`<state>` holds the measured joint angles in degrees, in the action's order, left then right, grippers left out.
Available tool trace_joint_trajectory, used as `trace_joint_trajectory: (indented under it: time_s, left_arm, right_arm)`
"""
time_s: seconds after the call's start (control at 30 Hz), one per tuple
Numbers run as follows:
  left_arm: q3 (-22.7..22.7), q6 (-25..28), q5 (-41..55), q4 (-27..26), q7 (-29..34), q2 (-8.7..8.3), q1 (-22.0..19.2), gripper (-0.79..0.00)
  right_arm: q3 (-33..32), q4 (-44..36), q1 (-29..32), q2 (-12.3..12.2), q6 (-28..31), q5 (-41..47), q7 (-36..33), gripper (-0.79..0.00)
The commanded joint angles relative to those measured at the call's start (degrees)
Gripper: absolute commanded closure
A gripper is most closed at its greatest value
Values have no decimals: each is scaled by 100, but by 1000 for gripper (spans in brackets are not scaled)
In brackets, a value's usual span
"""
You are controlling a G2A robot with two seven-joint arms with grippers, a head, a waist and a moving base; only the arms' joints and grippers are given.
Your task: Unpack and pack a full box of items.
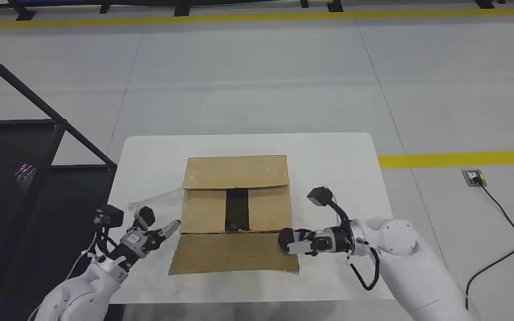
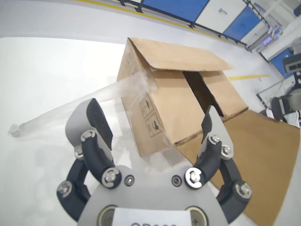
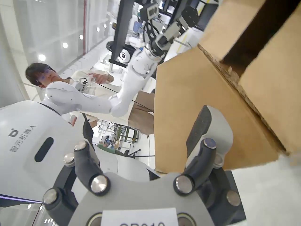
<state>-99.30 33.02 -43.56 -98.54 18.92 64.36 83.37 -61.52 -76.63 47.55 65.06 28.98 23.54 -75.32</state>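
A cardboard box [image 1: 234, 210] stands in the middle of the white table [image 1: 337, 160]. Its far flap [image 1: 235, 172] and near flap [image 1: 233, 252] are folded outward. Two inner flaps lie almost shut, with a dark gap [image 1: 238, 210] between them. A clear strip of tape [image 2: 70, 109] trails from the box's left corner across the table. My left gripper [image 2: 154, 123] is open, just short of the box's near left corner [image 2: 152, 151] and empty. My right gripper [image 3: 144, 128] is open at the right edge of the near flap [image 3: 200, 90], with nothing between its fingers.
A black metal frame [image 1: 32, 144] stands off the table's left side. Bare tabletop lies to the right of the box and behind it. The near flap reaches almost to the table's front edge.
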Motion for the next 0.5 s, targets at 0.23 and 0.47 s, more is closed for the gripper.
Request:
trace_joint_trajectory:
  time_s: [0.23,0.47]
  left_arm:
    - [230,546,-1273,87,357,-91,116,-785]
    - [392,410,-1622,133,183,-108,42,-785]
  right_arm:
    - [550,159,-243,-42,223,297,223,-785]
    - [456,382,-459,57,430,1614,705,-785]
